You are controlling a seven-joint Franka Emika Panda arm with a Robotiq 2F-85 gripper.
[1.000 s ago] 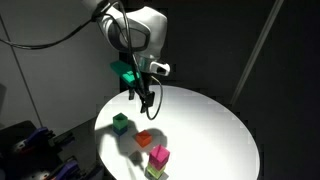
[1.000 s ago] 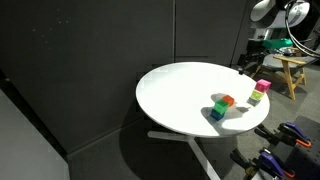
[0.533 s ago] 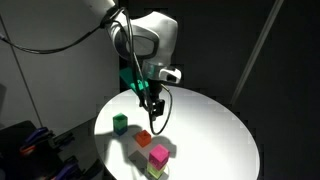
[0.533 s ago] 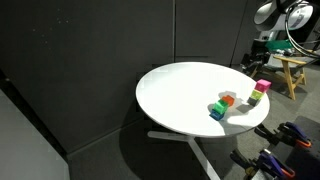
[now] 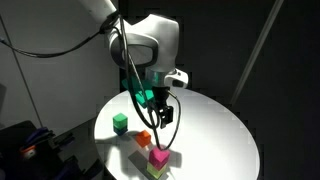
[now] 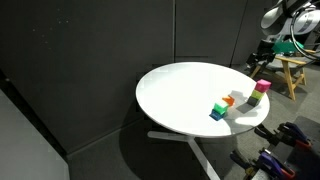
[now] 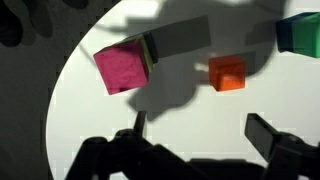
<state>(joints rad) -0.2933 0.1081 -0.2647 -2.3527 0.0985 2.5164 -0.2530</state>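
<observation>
Gripper [image 5: 159, 117], jaws spread wide and empty, hangs at centre frame above the pink cube [image 5: 158, 157] at lower centre. The orange cube [image 5: 144, 139] lies just beside, upper left. Bare white table [image 5: 215, 130] extends rightward.

arm [image 5: 150, 45]: white rounded shells, dark seams at joints | wrist: white block with a green patch [image 5: 145, 96] | hand [image 5: 160, 116]: black, two slim dark fingers [image 7: 265, 135] | cable [image 5: 60, 40]: black, thin, trailing off the arm's upper part
</observation>
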